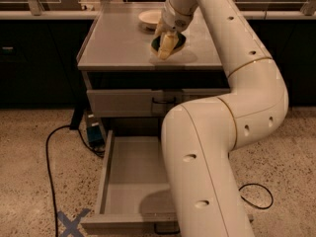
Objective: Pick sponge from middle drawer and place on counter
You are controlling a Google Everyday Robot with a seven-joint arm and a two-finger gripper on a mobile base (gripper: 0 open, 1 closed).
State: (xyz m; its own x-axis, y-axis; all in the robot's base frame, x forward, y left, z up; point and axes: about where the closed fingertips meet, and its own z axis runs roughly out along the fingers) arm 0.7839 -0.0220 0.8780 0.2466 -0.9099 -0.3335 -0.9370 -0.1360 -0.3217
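Note:
My gripper (165, 48) is low over the right half of the grey counter (118, 43), fingers pointing down. It is shut on the sponge (174, 41), whose dark green face shows behind the yellowish fingers (167, 44), at or just above the counter top. The middle drawer (133, 181) stands pulled out below, and the part of its flat grey tray that shows is bare. My white arm covers the drawer's right side.
A round cream bowl (150, 18) sits on the counter just behind the gripper. A shut drawer front (123, 102) is above the open one. A black cable (49, 152) and a blue tape cross (70, 223) lie on the speckled floor at left.

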